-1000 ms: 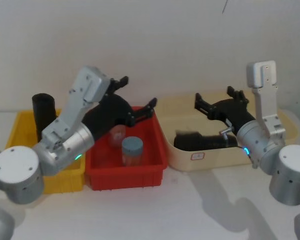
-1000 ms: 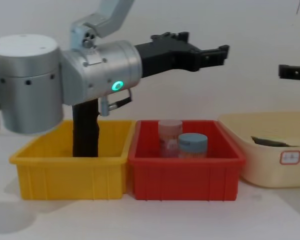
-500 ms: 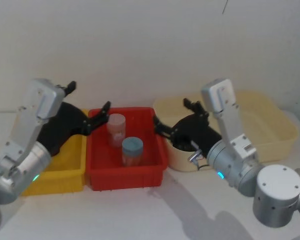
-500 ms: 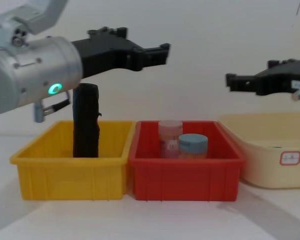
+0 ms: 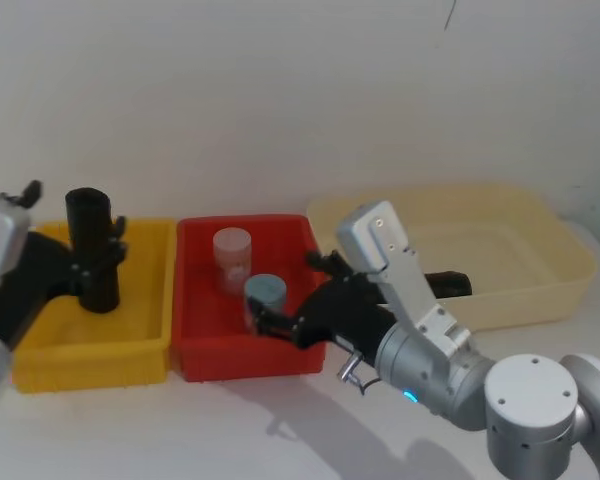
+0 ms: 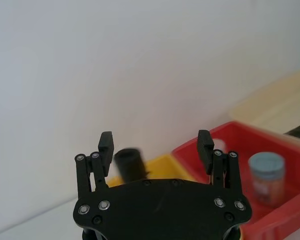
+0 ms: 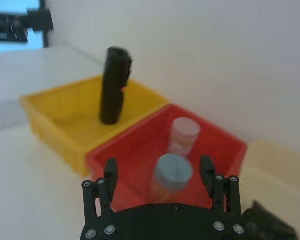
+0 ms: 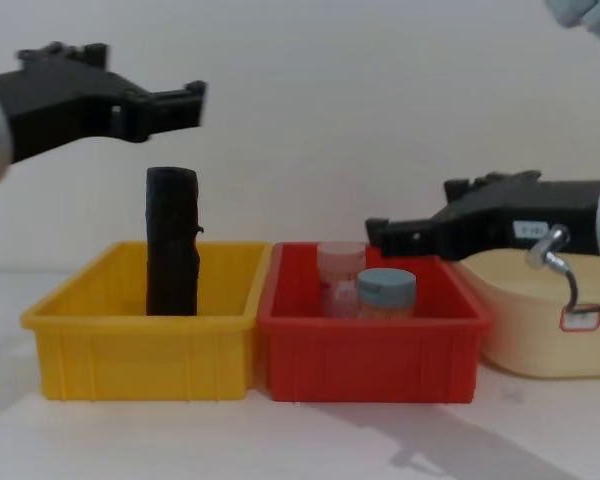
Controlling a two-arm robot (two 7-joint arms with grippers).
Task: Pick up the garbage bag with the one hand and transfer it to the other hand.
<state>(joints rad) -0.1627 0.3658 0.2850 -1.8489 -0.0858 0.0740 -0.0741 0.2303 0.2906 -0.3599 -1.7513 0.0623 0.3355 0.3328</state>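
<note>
The garbage bag (image 5: 92, 262) (image 8: 172, 250) (image 7: 114, 87) (image 6: 130, 162) is a tall black roll standing upright at the back of the yellow bin (image 8: 140, 355). My left gripper (image 8: 165, 105) (image 6: 156, 145) hovers above and slightly left of its top, open and holding nothing. Its arm comes in from the left edge. Over the front right of the red bin (image 8: 365, 340), my right gripper (image 5: 288, 290) (image 8: 390, 235) (image 7: 159, 172) is open and empty. It points left toward the jars and is well apart from the bag.
The red bin holds a clear pink-lidded jar (image 5: 231, 255) and a blue-lidded jar (image 5: 265, 293). A beige tub (image 5: 540, 270) stands at the right with a black bundle (image 5: 447, 284) lying in it. White table stretches in front of the bins.
My left arm has swung left, from over the red bin to above the yellow bin. My right arm has swung from the beige tub to the red bin. Both grippers stayed open.
</note>
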